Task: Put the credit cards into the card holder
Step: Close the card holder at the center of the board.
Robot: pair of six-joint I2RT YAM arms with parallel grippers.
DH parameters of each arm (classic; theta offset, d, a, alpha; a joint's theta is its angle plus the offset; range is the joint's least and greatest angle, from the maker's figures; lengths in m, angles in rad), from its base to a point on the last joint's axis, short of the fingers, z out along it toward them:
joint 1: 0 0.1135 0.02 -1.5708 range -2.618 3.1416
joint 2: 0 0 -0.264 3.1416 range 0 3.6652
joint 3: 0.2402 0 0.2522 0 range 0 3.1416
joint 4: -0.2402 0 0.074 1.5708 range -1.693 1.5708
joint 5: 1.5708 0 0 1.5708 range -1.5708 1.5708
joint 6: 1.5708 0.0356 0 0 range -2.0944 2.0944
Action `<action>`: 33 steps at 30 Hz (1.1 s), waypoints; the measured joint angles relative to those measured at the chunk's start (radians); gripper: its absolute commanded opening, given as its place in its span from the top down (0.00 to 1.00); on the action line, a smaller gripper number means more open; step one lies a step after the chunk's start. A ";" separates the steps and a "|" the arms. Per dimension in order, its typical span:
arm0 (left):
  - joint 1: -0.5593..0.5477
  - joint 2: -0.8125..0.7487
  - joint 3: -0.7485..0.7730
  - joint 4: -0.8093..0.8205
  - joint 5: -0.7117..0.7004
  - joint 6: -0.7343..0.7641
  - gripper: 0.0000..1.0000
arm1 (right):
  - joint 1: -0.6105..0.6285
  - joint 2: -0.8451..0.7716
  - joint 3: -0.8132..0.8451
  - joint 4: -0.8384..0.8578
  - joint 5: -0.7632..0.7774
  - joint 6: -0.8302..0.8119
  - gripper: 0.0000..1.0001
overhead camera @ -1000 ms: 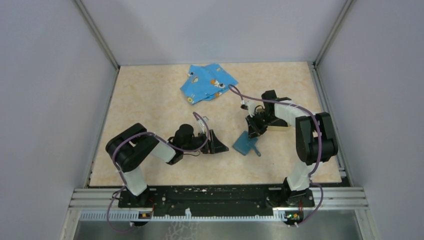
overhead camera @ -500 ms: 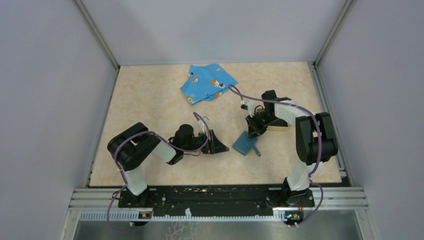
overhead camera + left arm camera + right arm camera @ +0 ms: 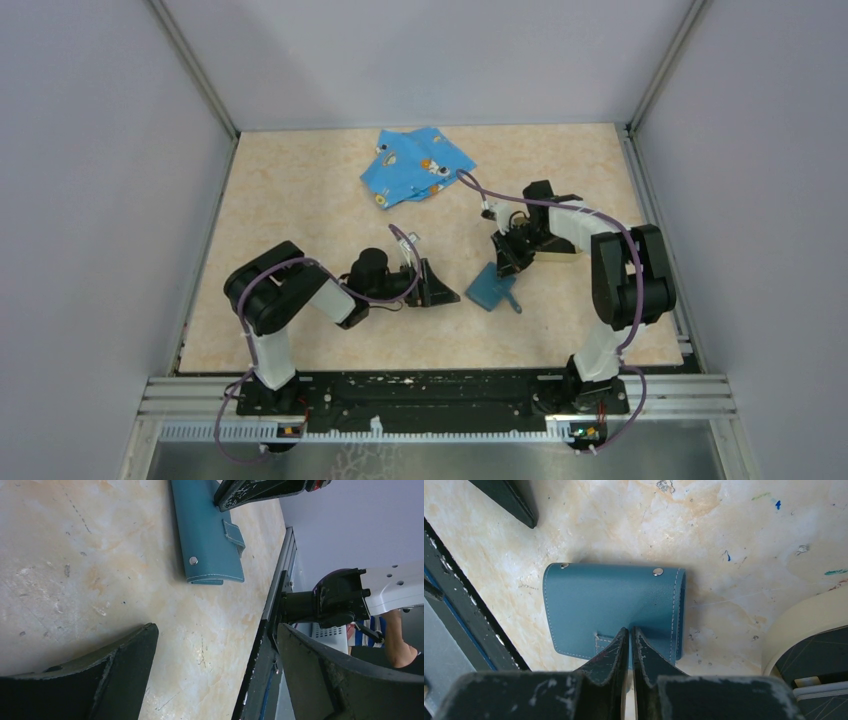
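Observation:
The card holder (image 3: 614,602) is a closed teal-blue wallet with metal snaps, lying flat on the table (image 3: 300,210); it also shows as the card holder (image 3: 493,289) and card holder (image 3: 207,535). My right gripper (image 3: 630,630) is shut, its tips over the holder's near edge beside the strap tab, nothing visibly between them. It hangs just behind the holder as the right gripper (image 3: 503,262). My left gripper (image 3: 216,628) is open and empty, low over the table, left of the holder, as the left gripper (image 3: 443,284). Black flat surfaces, apparently the credit cards (image 3: 819,652), lie in a tan tray.
The tan tray (image 3: 796,615) sits close to the right of the holder, mostly hidden under the right arm in the top view. A bright blue cartoon-print cloth (image 3: 415,163) lies at the back. The table's front rail (image 3: 272,605) runs near the holder.
The left arm has shifted slightly to the right, bringing its open gripper a little closer to the card holder. The right arm and the holder have not moved.

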 measured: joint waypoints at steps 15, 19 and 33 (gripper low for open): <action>0.000 0.045 0.031 0.043 0.031 -0.031 0.04 | 0.002 0.006 0.006 -0.013 0.000 0.000 0.93; 0.000 0.066 0.042 0.069 0.044 -0.043 0.04 | 0.002 0.006 0.006 -0.013 0.000 -0.001 0.93; 0.000 0.134 0.153 0.039 0.072 -0.044 0.04 | 0.002 0.008 0.009 -0.017 0.000 -0.007 0.93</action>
